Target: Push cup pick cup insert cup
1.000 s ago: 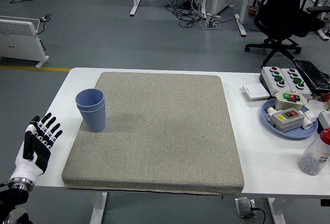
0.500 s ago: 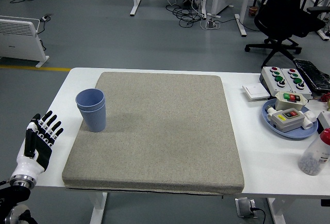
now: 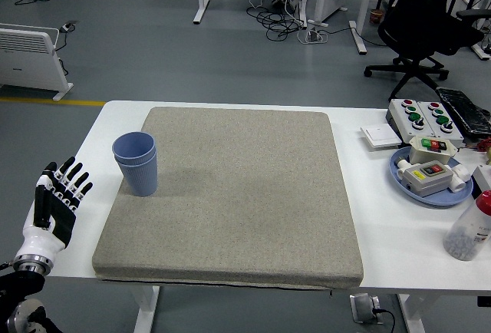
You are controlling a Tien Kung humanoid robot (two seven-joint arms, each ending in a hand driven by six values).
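Grey mat (image 3: 230,195) — nested blue cups (image 3: 136,163), unlabelled.

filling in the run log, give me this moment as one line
left hand: open, off table's left edge | stacked blue plastic cups: upright, grey mat's left side, untouched | right hand: unseen

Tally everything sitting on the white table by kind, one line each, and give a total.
Blue cups, nested as one stack: 2
Grey mat: 1
Button control boxes: 4
Blue plate: 1
White switch plate: 1
Clear bottle with red cap: 1
Black keyboard: 1
Total: at least 11
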